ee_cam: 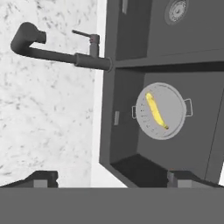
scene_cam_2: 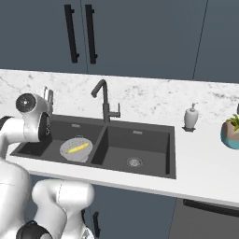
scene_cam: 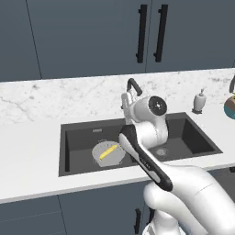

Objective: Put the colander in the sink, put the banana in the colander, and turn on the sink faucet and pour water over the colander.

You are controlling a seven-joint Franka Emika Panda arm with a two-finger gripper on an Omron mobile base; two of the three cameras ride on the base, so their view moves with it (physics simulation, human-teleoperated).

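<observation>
Tool [ee_cam: 111, 179], jaws wide and empty, hangs above the colander [ee_cam: 161, 111] holding the banana [ee_cam: 156, 111] in the sink [ee_cam: 131, 168].

**Lighting and render quality**

Even, diffuse light throughout; no visible source, no glare. Sink [scene_cam_2: 140, 140] basins dark w/ soft shading on inner walls; counter [scene_cam_2: 205, 172] bright, nr washed out. Edges slightly soft, low-res; no motion blur, no edge distortion.

- In the left base view the arm hides the sink faucet [scene_cam: 133, 86] base and the sink [scene_cam: 82, 133] divider.
- A potted plant [scene_cam_2: 232, 132] far from the end effector is cut by the frame edge.
</observation>
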